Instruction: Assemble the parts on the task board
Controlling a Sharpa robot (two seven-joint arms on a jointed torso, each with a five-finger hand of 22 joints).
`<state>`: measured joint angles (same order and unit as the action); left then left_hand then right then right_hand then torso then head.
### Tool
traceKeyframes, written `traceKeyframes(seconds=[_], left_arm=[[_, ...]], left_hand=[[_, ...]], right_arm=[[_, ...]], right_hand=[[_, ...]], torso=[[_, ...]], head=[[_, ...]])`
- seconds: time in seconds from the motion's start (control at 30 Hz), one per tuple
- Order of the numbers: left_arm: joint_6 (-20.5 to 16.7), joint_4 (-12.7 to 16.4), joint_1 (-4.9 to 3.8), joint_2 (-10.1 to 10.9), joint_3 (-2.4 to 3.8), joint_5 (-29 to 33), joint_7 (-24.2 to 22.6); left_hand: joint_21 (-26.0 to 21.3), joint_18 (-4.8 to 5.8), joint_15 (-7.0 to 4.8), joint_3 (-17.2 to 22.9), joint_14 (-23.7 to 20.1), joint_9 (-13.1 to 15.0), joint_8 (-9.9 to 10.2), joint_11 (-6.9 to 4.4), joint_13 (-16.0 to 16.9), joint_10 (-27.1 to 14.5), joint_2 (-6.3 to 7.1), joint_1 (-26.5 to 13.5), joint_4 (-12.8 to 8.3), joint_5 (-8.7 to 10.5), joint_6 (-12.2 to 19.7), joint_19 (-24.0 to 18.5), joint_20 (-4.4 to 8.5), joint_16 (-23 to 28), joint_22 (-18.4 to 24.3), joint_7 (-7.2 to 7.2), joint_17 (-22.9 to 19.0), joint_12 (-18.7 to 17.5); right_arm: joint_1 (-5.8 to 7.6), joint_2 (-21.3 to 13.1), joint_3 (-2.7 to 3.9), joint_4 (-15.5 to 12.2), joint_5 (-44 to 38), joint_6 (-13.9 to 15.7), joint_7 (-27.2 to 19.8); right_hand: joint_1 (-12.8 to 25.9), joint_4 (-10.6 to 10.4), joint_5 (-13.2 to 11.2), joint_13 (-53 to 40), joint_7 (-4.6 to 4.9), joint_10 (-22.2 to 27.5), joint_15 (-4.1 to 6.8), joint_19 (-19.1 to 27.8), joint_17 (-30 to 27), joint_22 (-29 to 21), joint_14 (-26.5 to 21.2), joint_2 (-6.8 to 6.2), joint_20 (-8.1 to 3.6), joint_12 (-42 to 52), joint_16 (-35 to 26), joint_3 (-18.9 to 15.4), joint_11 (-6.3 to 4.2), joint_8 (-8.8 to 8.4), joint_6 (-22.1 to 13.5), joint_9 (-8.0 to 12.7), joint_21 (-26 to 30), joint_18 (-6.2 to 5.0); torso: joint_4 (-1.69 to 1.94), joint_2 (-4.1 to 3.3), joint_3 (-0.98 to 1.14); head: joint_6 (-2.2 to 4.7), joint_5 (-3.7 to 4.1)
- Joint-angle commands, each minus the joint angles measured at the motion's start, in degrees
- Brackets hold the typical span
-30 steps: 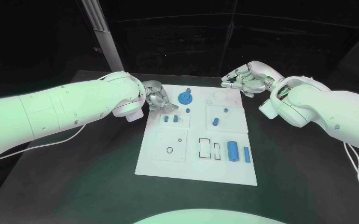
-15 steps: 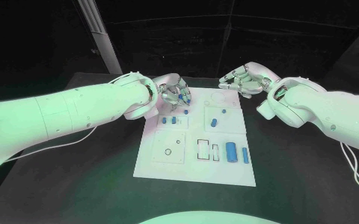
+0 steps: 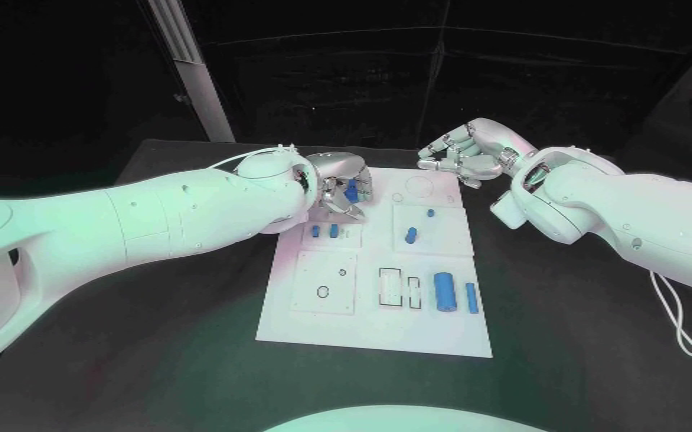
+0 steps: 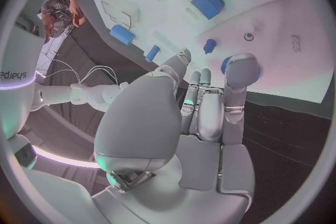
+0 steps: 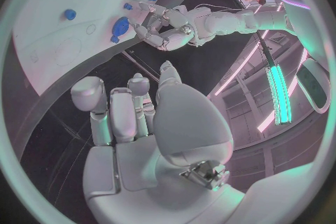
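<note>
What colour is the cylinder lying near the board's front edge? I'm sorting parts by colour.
Blue. The cylinder shows best in the head view, lying on the white task board.

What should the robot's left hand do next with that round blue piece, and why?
Probably close its fingers on the round blue part and lift it. The left hand hovers right over that part at the far end of the task board, fingers around it, apparently not gripping yet. The right hand holds nothing.

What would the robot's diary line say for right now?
left hand: over round blue part at task board far end, grip unclear | right hand: curled, holding nothing, beyond board | step: assembly underway
</note>
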<state>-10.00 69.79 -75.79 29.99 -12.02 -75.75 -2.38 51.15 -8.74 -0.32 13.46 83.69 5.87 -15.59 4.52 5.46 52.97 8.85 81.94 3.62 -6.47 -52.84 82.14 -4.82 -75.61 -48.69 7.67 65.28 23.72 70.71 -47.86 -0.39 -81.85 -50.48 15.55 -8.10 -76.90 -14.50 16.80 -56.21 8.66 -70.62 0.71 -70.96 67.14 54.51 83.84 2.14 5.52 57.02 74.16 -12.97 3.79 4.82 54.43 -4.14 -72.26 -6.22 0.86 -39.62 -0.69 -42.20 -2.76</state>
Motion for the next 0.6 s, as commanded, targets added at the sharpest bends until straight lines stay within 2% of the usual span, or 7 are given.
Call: traceKeyframes(seconds=[0.03, 0.43, 0.6], left_arm=[[1.83, -0.74, 0.08, -0.47, 0.01, -6.16, 0.93], [3.01, -3.2, 0.85, -2.16, 0.03, -8.3, 2.43], [3.56, -3.73, 1.1, -2.59, 0.04, -8.41, 2.59]], left_hand=[[1.46, 1.1, -0.31, 0.09, 1.58, -0.23, 0.37, -0.04, -0.37, 0.75, -0.22, -0.61, -0.47, -0.03, -0.75, 0.73, 0.04, 0.18, -1.48, -0.03, -0.75, -0.35], [4.41, 1.55, -0.5, 2.14, 1.7, -0.89, 1.21, -0.23, -1.67, 3.43, -1.22, -0.19, -1.06, -0.09, -3.16, 1.3, 0.26, 0.26, -4.58, -0.33, -2.16, -1.88], [5.24, 1.68, -0.56, 3.02, 1.7, -1.11, 1.57, -0.31, -1.83, 4.41, -1.2, -0.36, -1.2, -0.04, -3.94, 1.34, 0.29, 0.15, -5.52, -0.42, -2.44, -2.67]], right_arm=[[0.11, 0.06, 0.03, 0.01, -0.08, 0.15, -0.6], [0.11, 0.26, 0.03, 0.06, -0.11, 0.09, -0.65], [0.1, 0.34, 0.03, 0.09, -0.13, 0.03, -0.67]], right_hand=[[0.25, 0.11, 0.13, -0.04, 0.06, 0.35, 0.03, 0.26, 0.05, -0.02, 1.59, 0.37, -0.02, 0.0, -0.19, -0.34, -0.1, 0.33, -0.47, -0.09, 0.22, -0.71], [0.21, 0.11, 0.17, -0.13, 0.06, 0.3, 0.03, 0.25, 0.1, 0.0, 1.6, 0.39, -0.02, 0.09, -0.17, -0.35, -0.1, 0.34, -0.47, -0.09, 0.22, -0.7], [0.21, 0.11, 0.17, -0.13, 0.06, 0.3, 0.03, 0.25, 0.1, 0.0, 1.6, 0.39, -0.02, 0.09, -0.17, -0.35, -0.1, 0.34, -0.47, -0.09, 0.22, -0.7]], torso=[[0.03, 0.02, 0.04], [0.07, 0.03, -0.01], [0.04, 0.06, 0.02]], head=[[-0.04, 0.08], [-0.22, 0.18], [-0.33, 0.16]])
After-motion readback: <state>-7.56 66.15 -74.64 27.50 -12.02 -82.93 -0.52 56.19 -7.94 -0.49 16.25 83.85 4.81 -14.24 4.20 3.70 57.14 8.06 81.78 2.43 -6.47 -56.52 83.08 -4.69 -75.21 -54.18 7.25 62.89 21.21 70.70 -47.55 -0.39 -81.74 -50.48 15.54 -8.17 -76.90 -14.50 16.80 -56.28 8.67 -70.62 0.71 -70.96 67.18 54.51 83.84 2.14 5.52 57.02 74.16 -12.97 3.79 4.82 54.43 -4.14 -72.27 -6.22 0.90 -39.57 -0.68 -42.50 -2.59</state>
